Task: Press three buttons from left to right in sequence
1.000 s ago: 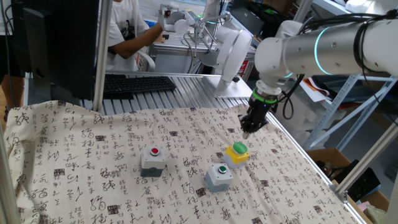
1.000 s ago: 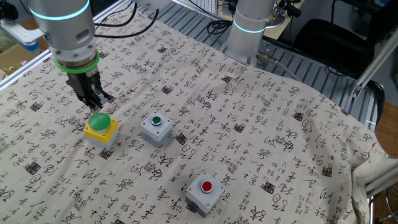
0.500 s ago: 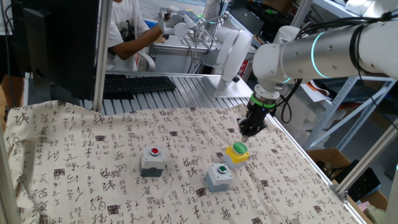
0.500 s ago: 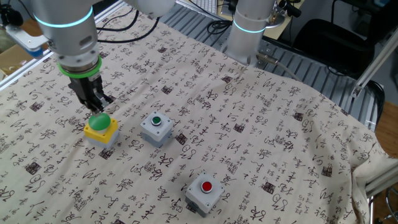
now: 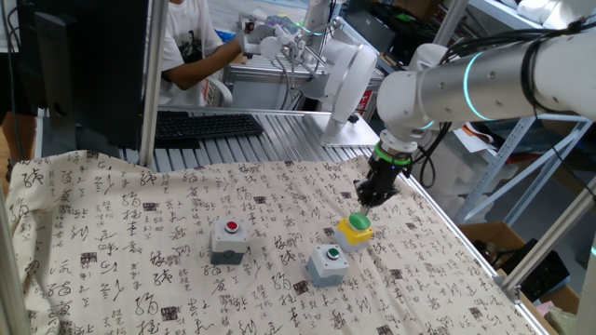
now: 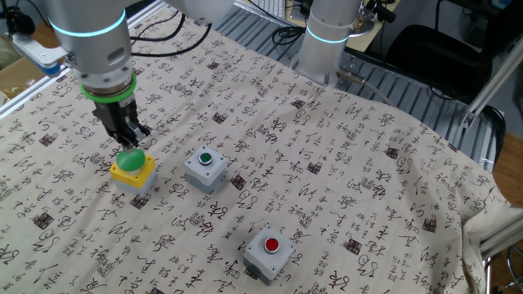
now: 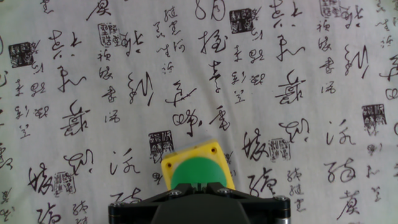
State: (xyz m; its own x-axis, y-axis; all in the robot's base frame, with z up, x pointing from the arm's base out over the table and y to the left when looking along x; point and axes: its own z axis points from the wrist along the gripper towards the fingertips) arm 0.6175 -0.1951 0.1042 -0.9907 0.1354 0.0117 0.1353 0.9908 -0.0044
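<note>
- Poised directly over the yellow box with the green domed cap, tip at or just above the dome: the black 2-finger gripper on the silver arm with the glowing teal ring.
- Placed last in the row of 3, at the right end in one fixed view, and so judged the final press of the sequence.
- Beside it on the calligraphy-printed cloth, the grey box with the green button; farther along, the grey box with the red button, well apart from the gripper.
- Held straight down over the cap, presumably so a push lands on the dome's middle rather than sliding off its curve.
- Seen from the hand view, only the green dome and yellow rim at the bottom edge, half hidden by the black gripper body.
- Fingers closed: the tips seen together in both fixed views, and nothing seen held.
</note>
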